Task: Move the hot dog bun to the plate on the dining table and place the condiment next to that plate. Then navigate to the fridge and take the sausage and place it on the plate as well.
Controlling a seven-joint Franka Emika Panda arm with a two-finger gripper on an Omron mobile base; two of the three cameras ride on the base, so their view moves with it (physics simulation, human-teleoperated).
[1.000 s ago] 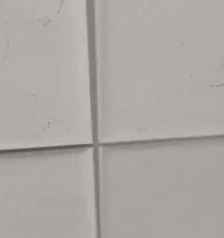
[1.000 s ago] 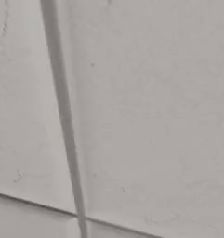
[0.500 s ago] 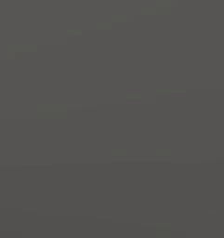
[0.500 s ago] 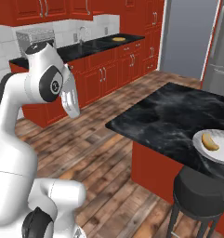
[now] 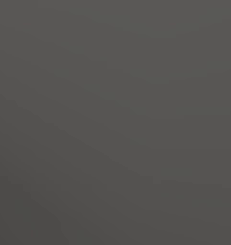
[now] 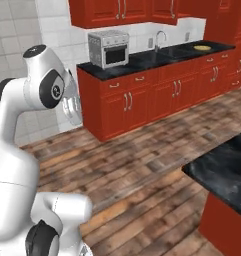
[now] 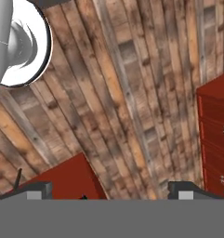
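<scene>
Evidently the base is turning: half a second ago the right base view took in the whole glossy black marble dining counter with the white-grey plate and the tan bun lying on it, and now it has swung round so that just one corner of that counter's white-veined top and red base is left at the right edge. Since the whole picture has shifted, this is the camera moving, not the things. The bun, the plate, the red bottle and the fridge are all outside the present frames, so I cannot say where they now lie.

The view now faces the wooden plank floor and a run of red cabinets under a black counter top, with a steel toaster oven and a sink tap on it. The left base view is plain dark grey, as it was half a second ago.

In the hand view the end effector hangs released, its two dark tips wide apart above the floor, grasping nothing. My judgement is that the robot is on its way to the fridge for the sausage.
</scene>
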